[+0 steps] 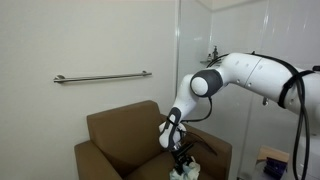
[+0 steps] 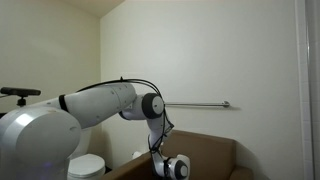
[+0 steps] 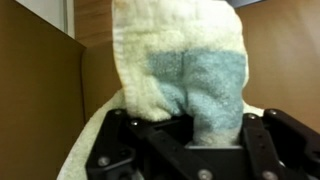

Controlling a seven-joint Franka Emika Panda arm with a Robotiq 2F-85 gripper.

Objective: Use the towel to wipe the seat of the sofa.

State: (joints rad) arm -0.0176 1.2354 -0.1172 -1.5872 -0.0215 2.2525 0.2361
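Where: A brown sofa [image 1: 120, 128] is shown against a pale wall, below a metal rail [image 1: 100, 77].
Arm: The white arm [image 1: 245, 72] is bent steeply down, so that the wrist is brought low over the seat [image 1: 148, 168].
Jaws: They are closed on the towel [image 3: 180, 60], and a fold is seen pinched between them in the wrist view.
Towel: Cream with a grey-blue patch, it is held bunched ahead of the jaws, so that cloth rather than metal is presented to the cushion.
Stage: The wipe is judged to be close at hand. Contact between towel and seat cannot be confirmed.
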